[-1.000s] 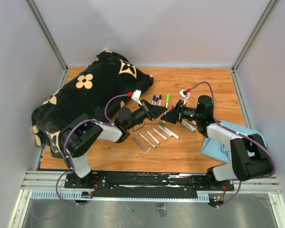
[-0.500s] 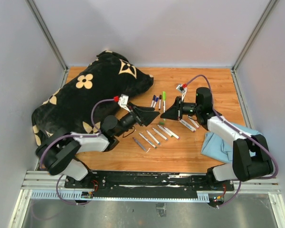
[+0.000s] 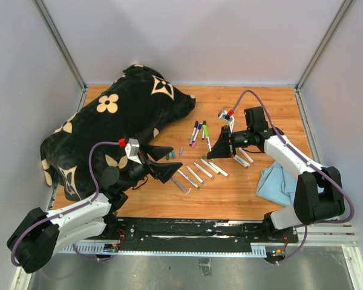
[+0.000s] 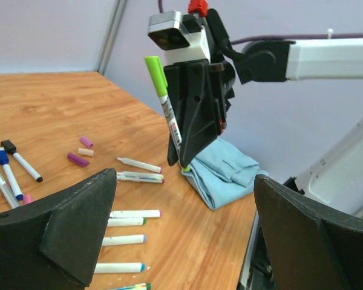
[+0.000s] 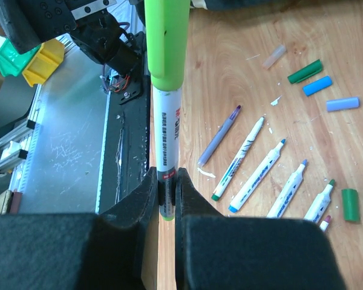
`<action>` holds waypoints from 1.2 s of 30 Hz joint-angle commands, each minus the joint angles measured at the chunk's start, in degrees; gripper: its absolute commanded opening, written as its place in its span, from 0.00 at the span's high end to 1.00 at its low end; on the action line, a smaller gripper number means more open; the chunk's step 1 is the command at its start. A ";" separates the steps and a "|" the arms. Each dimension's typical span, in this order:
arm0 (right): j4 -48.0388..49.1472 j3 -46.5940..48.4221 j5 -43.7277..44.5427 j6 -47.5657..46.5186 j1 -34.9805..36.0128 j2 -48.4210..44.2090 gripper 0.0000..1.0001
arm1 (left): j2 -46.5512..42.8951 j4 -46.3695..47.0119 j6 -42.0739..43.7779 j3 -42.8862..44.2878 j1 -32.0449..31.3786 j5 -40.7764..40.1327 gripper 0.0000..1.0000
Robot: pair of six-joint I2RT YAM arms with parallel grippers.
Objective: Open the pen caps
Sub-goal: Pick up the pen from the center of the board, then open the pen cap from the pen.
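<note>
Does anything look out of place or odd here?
Two things seem foreign to the pen work: a bulky black fabric with tan flower print heaped over the left side of the wooden table, and a crumpled light-blue cloth at its near right. Loose coloured plastic caps lie scattered near the uncapped markers.

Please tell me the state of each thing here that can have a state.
left gripper: open, empty.
right gripper: shut on the lime-capped marker.
lime-capped marker: held upright, cap on.
uncapped markers: lying in a row, tips bare.
loose caps: off their markers, lying flat.
capped markers: lying flat, caps on.
blue cloth: crumpled.
</note>
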 commanded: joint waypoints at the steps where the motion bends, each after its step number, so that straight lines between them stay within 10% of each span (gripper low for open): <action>1: -10.58 3.29 -2.00 -9.47 0.14 0.90 0.99 | -3.80 0.87 2.02 -2.48 0.26 3.59 0.01; 36: -23.59 6.89 -1.03 -22.59 6.32 4.03 0.99 | 12.96 23.39 -8.71 -0.75 5.79 22.16 0.01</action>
